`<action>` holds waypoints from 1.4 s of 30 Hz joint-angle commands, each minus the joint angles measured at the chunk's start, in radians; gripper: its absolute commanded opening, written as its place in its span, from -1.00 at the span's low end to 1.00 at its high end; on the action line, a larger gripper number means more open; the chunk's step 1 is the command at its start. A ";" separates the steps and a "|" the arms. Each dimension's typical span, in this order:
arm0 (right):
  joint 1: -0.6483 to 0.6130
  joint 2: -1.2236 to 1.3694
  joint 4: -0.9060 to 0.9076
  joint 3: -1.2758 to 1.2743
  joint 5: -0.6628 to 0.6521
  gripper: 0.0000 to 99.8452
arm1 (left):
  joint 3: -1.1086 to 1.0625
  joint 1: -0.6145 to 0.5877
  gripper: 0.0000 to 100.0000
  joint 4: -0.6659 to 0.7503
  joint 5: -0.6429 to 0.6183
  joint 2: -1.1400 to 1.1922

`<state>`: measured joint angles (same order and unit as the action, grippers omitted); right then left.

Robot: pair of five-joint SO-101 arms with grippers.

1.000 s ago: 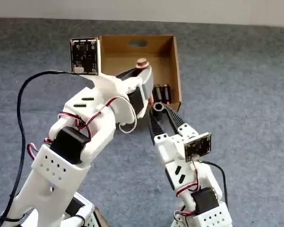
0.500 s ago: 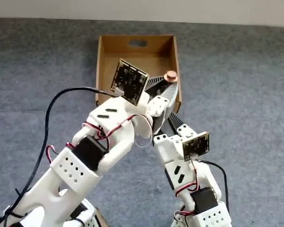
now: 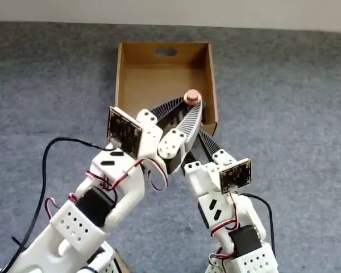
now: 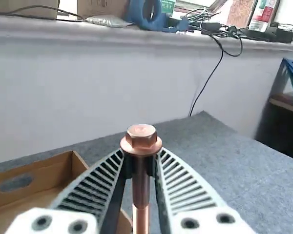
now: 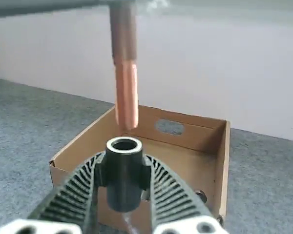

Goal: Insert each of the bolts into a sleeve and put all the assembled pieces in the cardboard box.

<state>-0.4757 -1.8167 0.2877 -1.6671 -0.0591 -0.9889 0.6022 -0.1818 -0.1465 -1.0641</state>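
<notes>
- Grey carpeted table point(image 3: 284, 85) all round, with the open brown cardboard box point(image 3: 166, 74) at upper centre of the high view.
- Left gripper point(image 4: 142, 161) is clamped on a copper hex-head bolt point(image 4: 141, 137), held upright.
- Right gripper point(image 5: 123, 168) is closed round a black cylindrical sleeve point(image 5: 123, 183), by the box's near right corner.
- Bolt tip hovers just above the bore, so insertion isn't made yet and boxing comes after, I'd say.

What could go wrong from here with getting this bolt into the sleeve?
The copper hex-head bolt hangs just above the black cylindrical sleeve; if slightly off-centre, its tip may catch the rim.
The left end effector pinches it only under the head, so a bump could tilt it.
The right end effector holds the sleeve by the brown cardboard box; a slip might drop it outside.
</notes>
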 commanded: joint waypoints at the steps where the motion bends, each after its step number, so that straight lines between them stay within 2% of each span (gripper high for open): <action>1: -0.008 -0.012 -0.025 -0.002 0.009 -0.99 | 0.004 -0.021 -0.98 0.044 0.006 -0.024; 8: -0.008 -0.012 -0.025 -0.004 0.009 -0.99 | -0.002 -0.085 -0.98 0.041 -0.002 0.004; 23: -0.008 -0.012 -0.025 -0.008 0.009 -0.99 | -0.039 -0.038 -0.98 0.038 -0.005 -0.002; 28: -0.008 -0.012 -0.025 -0.008 0.009 -0.99 | -0.039 -0.036 -0.98 0.038 -0.098 -0.004; 35: -0.008 -0.012 -0.025 -0.008 0.009 -0.99 | -0.039 -0.035 -0.98 0.040 -0.101 -0.004; 42: -0.008 -0.012 -0.025 -0.010 0.009 -0.99 | -0.039 0.024 -0.98 0.005 -0.101 -0.004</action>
<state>-0.4757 -1.8167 0.2877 -1.6671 -0.0591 -1.0411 0.5915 -0.1680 -0.2401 -1.0579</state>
